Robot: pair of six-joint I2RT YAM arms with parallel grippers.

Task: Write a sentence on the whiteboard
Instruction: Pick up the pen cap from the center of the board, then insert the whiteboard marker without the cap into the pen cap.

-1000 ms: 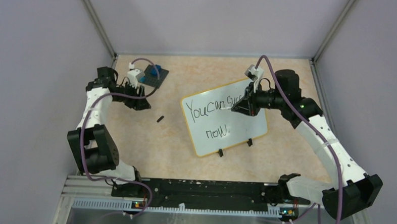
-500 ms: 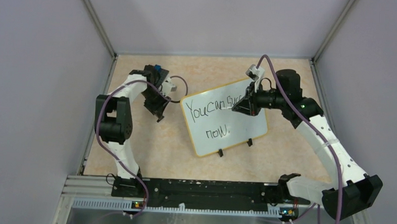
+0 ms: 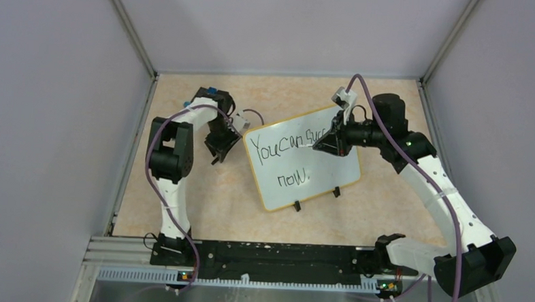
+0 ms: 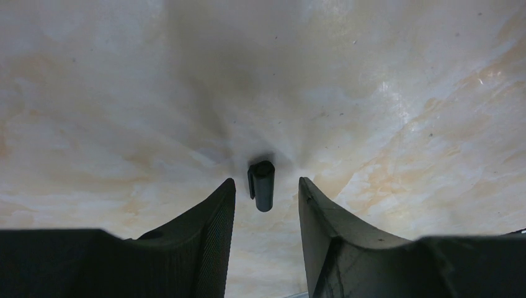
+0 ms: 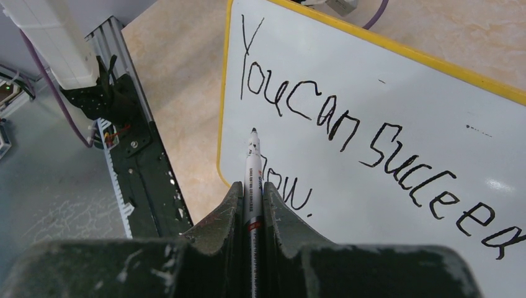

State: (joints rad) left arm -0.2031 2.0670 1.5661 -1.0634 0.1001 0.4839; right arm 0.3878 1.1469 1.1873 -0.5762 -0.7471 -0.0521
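The whiteboard [image 3: 332,171] with its yellow rim lies tilted in the middle of the table. The sentence [image 3: 282,151] on it reads "You can succeed" with "now." underneath. My right gripper [image 3: 319,145] hovers over the board's upper part, shut on a white marker [image 5: 252,155] whose black tip points at the board [image 5: 384,87] near the lettering [image 5: 347,133]. My left gripper [image 3: 217,152] is just left of the board, low over the table. In the left wrist view its jaws [image 4: 267,180] stand open on either side of a small black marker cap [image 4: 262,184] lying on the table, with gaps on both sides.
A small dark plate with blue blocks [image 3: 211,94] sits at the back left, mostly hidden behind the left arm. The black base rail [image 3: 267,253] runs along the near edge. Grey walls close in the table on three sides.
The left arm lowered its gripper to the cap beside the board, and its jaws narrowed somewhat. The right arm and marker stayed still.
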